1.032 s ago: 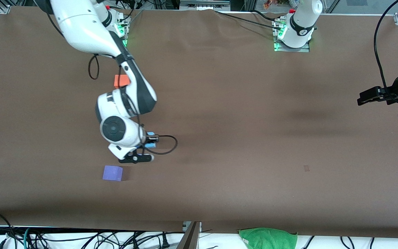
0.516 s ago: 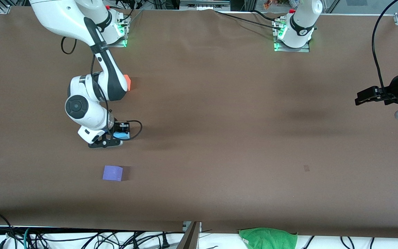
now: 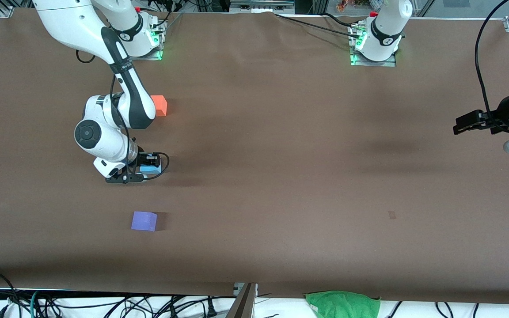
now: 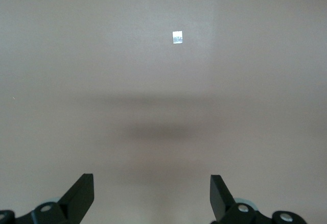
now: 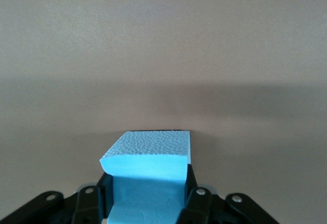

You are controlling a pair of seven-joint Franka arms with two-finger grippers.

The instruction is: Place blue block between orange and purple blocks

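1. Blocks first: the orange block (image 3: 160,105) sits toward the right arm's end of the table, partly hidden by that arm, and the purple block (image 3: 144,221) lies well nearer the front camera, with bare brown table (image 3: 281,176) between them.

2. And the right gripper (image 3: 142,173) has swung over from a second ago! Back then it hung a little closer to the middle of the table; now it is over the strip between the two cubes, roughly on the line joining them.

3. Its fingers (image 5: 191,196) are clamped on the blue block (image 3: 150,168). The right wrist view shows the cube pinched on both sides, its pebbled face (image 5: 153,145) sticking out ahead of the fingers.

4. What that shift means: the carry looks all but finished. My read is that what remains is lowering the cube and letting go.

5. I can't tell from here whether the cube already touches the cloth; the wrist view shows shadow right under it, so it seems low.

6. Watch the lineup, though. The gripper looks a shade closer to the orange cube than the purple one, which is fine for "between", but a nudge on release could skew it.

7. Meanwhile the left gripper (image 3: 469,124) waits at its own end of the table, fingers (image 4: 82,196) spread wide with nothing in them, over bare cloth with a small pale mark (image 4: 177,37).
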